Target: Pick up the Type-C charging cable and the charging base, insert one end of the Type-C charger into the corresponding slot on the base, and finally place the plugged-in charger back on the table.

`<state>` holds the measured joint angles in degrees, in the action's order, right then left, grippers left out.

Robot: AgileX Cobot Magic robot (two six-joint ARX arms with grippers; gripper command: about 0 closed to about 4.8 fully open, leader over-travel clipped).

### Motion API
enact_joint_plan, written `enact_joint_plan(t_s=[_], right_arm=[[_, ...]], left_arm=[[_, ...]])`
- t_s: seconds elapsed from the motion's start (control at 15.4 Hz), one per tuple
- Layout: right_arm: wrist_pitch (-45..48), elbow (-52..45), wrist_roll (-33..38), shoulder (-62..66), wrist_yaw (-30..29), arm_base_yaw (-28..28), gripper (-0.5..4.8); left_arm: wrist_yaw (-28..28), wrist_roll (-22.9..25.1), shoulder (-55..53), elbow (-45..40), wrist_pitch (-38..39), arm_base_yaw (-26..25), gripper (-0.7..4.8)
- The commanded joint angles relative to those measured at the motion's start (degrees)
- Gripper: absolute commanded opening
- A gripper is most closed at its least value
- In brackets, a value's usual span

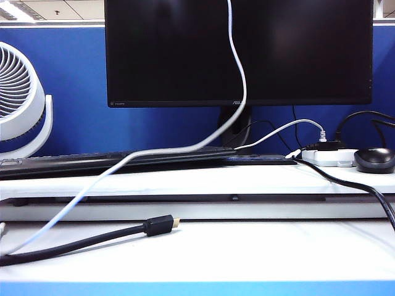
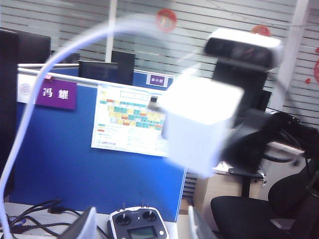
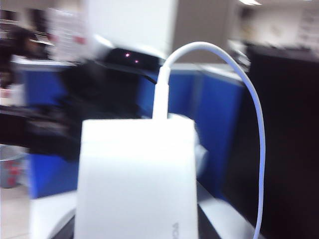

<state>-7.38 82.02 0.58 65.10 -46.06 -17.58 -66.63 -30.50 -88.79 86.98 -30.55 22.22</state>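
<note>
White desk (image 1: 247,246) lies well below both hands, which are out of the exterior view. White plastic charging base (image 3: 137,169) sits clamped in the right hand (image 3: 137,226), just ahead of the left hand (image 2: 142,226), whose 2 fingers stand apart with nothing visible between them. It looks light, rigid and smooth, so the flat sides are probably the safest grip. The Type-C charging cable (image 1: 237,74) rises from the base's far face, seemingly plugged in, then droops limply; hold it near the plug.
</note>
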Motion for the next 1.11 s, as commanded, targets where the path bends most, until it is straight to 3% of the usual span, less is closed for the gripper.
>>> enact_joint_plan(t_s=[0.07,0.33,0.46,0.65,0.78,1.11], right_arm=[[-9.49,0.39,-7.74,0.26,8.68,-0.07,-0.05],[-20.59,0.33,-13.73,2.56,17.88,-0.07,-0.05],[-15.06,0.33,-17.11,2.62,0.83,-0.15,-0.05],[-12.76,0.33,-16.85,2.40,-1.18,-0.15,-0.05],[-7.89,0.33,-9.05,2.45,-5.35,-0.15,-0.05],[-4.85,0.33,-5.57,2.47,-5.99,-0.17,-0.05]], left_arm=[[-0.11,-0.11,0.31,0.17,-0.44,-0.13,2.46],[-0.20,0.00,0.31,0.15,-0.33,-0.13,2.46],[0.00,-0.02,0.26,0.11,2.05,-0.13,2.46],[-0.02,-0.02,0.26,0.11,2.71,-0.13,2.46],[2.01,-2.99,0.26,0.13,2.27,0.48,2.45],[5.05,-6.16,0.26,0.13,-3.50,1.81,2.41]])
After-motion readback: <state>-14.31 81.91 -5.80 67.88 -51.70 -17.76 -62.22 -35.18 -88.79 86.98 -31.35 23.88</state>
